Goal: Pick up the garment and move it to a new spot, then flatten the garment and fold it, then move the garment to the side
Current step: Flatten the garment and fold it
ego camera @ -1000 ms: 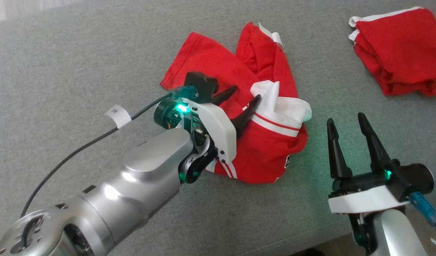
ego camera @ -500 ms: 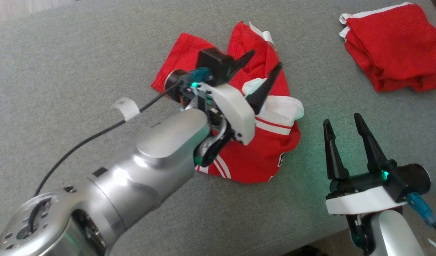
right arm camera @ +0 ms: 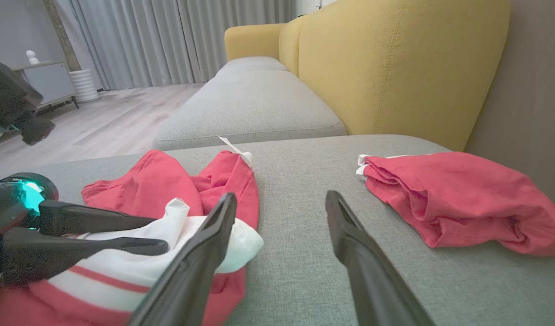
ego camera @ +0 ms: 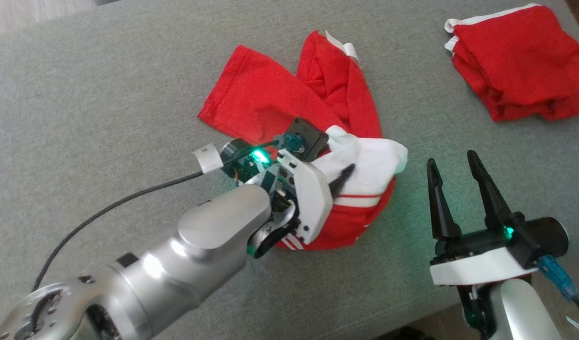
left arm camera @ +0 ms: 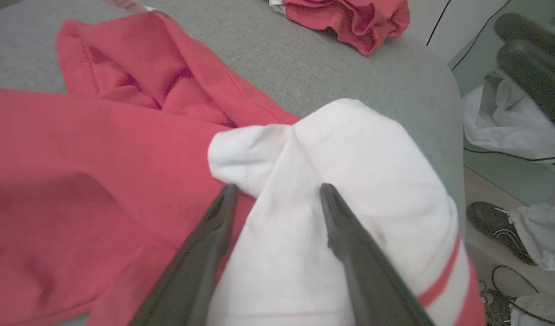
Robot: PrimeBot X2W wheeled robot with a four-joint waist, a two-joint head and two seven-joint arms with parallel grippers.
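Note:
The garment [ego camera: 270, 99], red with a white striped part [ego camera: 379, 160], lies crumpled on the grey sofa cushion [ego camera: 105, 94]. My left gripper [ego camera: 336, 165] is down on the white part, open. In the left wrist view its fingers [left arm camera: 223, 213] straddle a ridge of the white cloth [left arm camera: 350, 149] with the red body [left arm camera: 101, 154] to the left. My right gripper [ego camera: 451, 159] hovers open just right of the garment, holding nothing. In the right wrist view the right gripper [right arm camera: 281, 195] points past the garment [right arm camera: 160, 185].
A second red garment [ego camera: 516, 66] lies bunched at the far right of the cushion, also in the right wrist view [right arm camera: 458, 199]. A yellow sofa back [right arm camera: 395, 68] rises behind. The cushion's front edge [ego camera: 365, 326] is close to my right wrist. Shoes [left arm camera: 499, 231] sit on the floor beyond.
My left gripper lifted and swung forward over the garment, then came back down onto the white part. The head camera shifted slightly. The right gripper stayed put.

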